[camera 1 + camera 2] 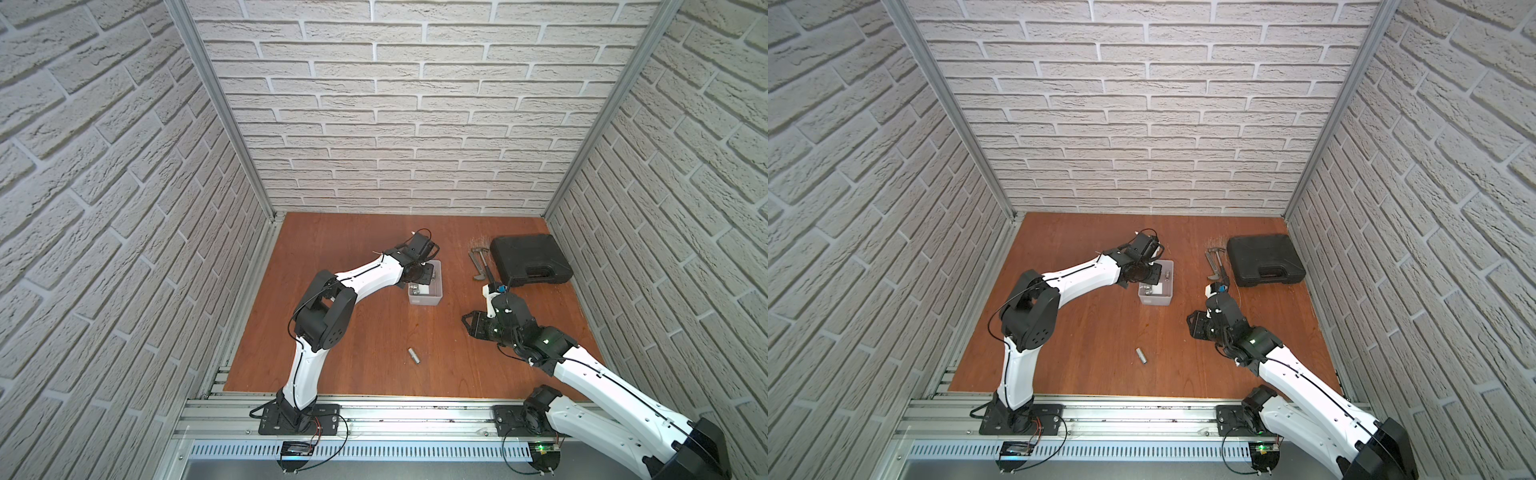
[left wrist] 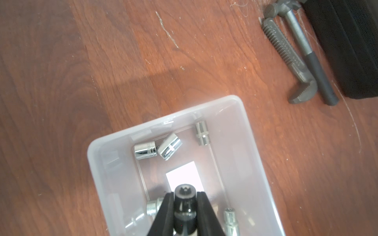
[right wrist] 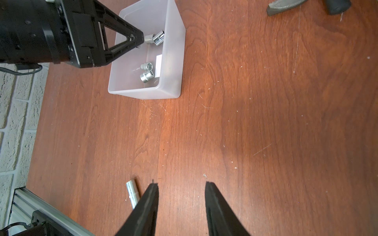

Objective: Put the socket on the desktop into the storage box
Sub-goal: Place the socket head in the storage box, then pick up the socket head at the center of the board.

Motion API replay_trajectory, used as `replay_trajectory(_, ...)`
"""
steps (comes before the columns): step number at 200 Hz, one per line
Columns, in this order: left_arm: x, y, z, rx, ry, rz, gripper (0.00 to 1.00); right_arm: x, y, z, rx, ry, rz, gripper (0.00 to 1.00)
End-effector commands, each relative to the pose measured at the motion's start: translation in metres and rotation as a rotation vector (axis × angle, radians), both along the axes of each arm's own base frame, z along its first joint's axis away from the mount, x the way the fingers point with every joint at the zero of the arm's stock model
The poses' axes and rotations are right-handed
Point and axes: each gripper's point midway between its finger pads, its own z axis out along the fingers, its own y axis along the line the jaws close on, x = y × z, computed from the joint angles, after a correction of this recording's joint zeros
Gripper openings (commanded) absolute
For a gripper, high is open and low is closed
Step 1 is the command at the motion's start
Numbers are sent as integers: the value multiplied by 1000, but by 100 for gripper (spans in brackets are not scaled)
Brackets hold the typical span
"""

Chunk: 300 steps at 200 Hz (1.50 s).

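1. The left gripper [image 2: 185,194] is pinching a short, dark cylindrical metal socket [image 2: 185,206] between its black fingers. It holds the socket over the open top of the storage box [image 2: 252,147], a small translucent grey-white plastic bin on the desktop [image 1: 353,332], a reddish-brown wood-grain board.
2. Done: several shiny chrome sockets [image 2: 145,151] already lie on the box floor around its white square mark.
3. In hand, as I judge it: dropping the dark socket into the box. It is not yet let go.
4. Left to do: one long, slim silver socket [image 1: 414,356] lies on the bare desktop towards the front edge, well apart from the box.
5. The right gripper [image 3: 181,185] hangs near that long socket, its jaws spread with nothing between them. It looks the better placed arm to fetch it.
6. A black plastic case [image 1: 530,259], with a grey wrench [image 2: 286,53] and a hammer [image 2: 296,36] beside it, seems no part of the job.
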Motion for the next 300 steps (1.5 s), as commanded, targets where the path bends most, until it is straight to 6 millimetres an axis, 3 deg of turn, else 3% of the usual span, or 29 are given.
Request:
replay_trajectory(1, 6, -3, 2, -33, -9, 6, 0, 4, 4, 3, 19, -21, 5, 43)
replay_trajectory(27, 6, -3, 3, -36, -8, 6, 0, 4, 4, 3, 19, -19, 5, 43)
replay_trajectory(57, 5, -1, 5, -34, -10, 14, 21, 4, 4, 3, 19, -19, 4, 43)
replay_trajectory(130, 5, -2, 17, -48, -26, 19, 35, 3, 7, 3, 33, -16, 12, 43)
replay_trajectory(157, 2, -2, 25, -54, -34, 17, 36, 2, 7, 4, 36, -16, 19, 43)
replay_trajectory(172, -2, -2, 39, -63, -58, 13, 36, 1, 11, 4, 40, -14, 44, 43)
replay_trajectory(219, -36, 10, 113, -92, -229, -11, 36, -8, 44, -6, 37, 9, 198, 44)
replay_trajectory(247, -63, 33, 131, -136, -269, -17, 36, -21, 74, -18, 8, 19, 312, 49)
replay_trajectory(268, -83, 60, 128, -156, -278, 22, 36, -29, 92, -30, -17, 37, 376, 52)
replay_trajectory(300, -114, 96, 85, -182, -234, 104, 37, -32, 113, -45, -84, 62, 432, 52)
